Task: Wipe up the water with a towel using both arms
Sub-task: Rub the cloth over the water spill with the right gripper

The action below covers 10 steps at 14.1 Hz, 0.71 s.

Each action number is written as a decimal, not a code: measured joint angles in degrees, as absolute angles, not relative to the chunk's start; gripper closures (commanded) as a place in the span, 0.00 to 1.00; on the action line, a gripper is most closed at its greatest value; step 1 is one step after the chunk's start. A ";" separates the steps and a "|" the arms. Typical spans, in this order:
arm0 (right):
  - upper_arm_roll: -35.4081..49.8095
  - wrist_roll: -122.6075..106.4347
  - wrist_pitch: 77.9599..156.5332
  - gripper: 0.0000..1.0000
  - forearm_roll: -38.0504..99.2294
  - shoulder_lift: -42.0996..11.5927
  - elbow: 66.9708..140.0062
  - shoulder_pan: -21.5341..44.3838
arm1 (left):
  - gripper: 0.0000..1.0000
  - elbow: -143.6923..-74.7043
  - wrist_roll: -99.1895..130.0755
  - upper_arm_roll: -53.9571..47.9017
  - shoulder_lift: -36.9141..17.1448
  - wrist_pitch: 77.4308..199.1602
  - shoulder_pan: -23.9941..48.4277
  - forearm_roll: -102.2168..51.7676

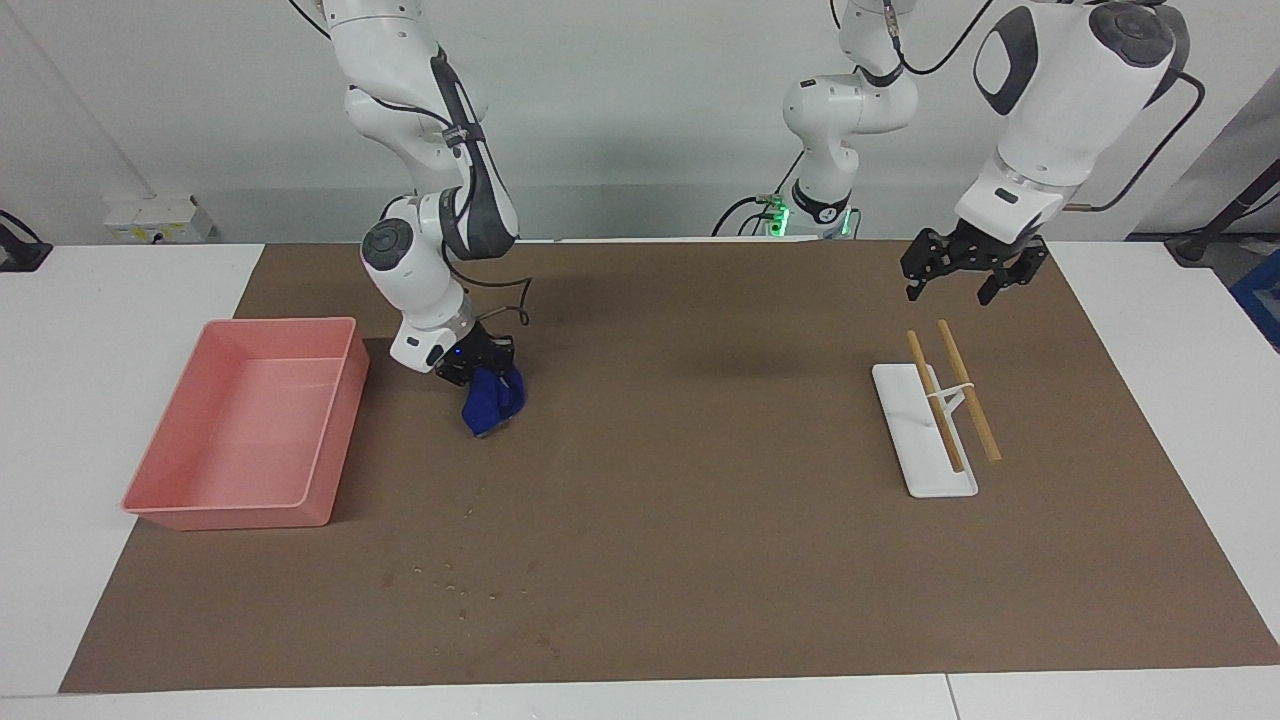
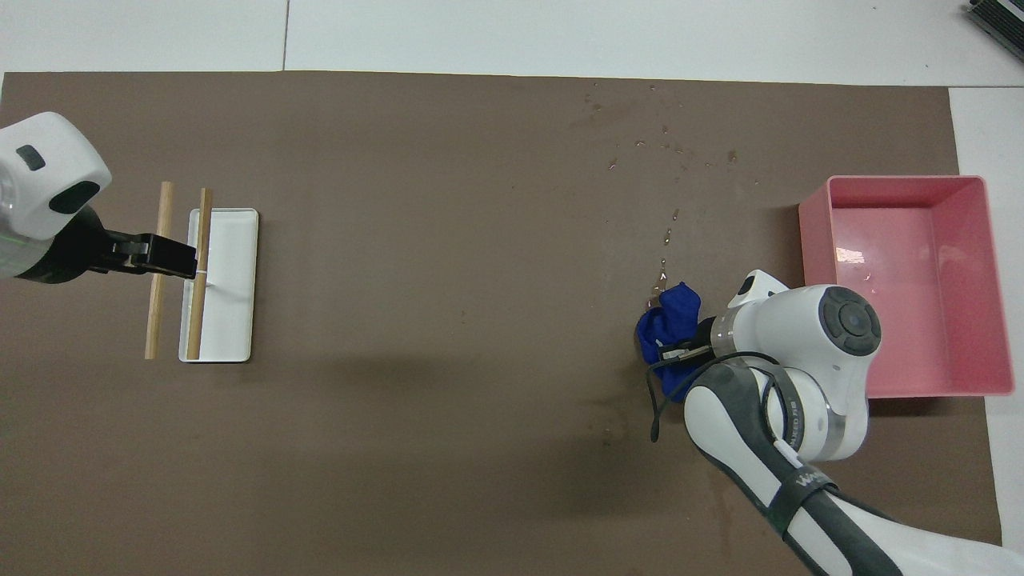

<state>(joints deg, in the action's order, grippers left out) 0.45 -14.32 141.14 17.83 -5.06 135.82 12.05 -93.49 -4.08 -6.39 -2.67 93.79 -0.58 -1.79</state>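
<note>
Hanging from the right pincer (image 1: 478, 372), the towel (image 1: 491, 402) meets the mat (image 1: 700, 560).

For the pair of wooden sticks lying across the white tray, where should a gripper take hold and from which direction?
Grip the pair of thin wooden sticks from straight above, jaws spanning one stick at the end above the flat white rectangular tray farthest from the robots. There the stick sits raised off the brown mat, leaving room underneath. The open left gripper hangs over the middle of the sticks.
</note>
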 measured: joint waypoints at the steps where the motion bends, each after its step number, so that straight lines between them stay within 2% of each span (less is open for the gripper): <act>1: 0.50 -14.35 141.98 1.00 17.83 -5.20 135.82 12.19 | 0.00 -93.52 -4.37 -6.30 -3.01 93.46 -0.59 -1.79; 10: 0.82 -14.39 144.49 1.00 15.70 -6.39 134.77 12.38 | 0.00 -91.39 -4.72 -6.09 -0.79 89.56 -0.88 -1.71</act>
<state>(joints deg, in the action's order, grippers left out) 0.82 -14.39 144.49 15.70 -6.39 134.77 12.38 -91.39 -4.72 -6.09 -0.79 89.56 -0.88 -1.71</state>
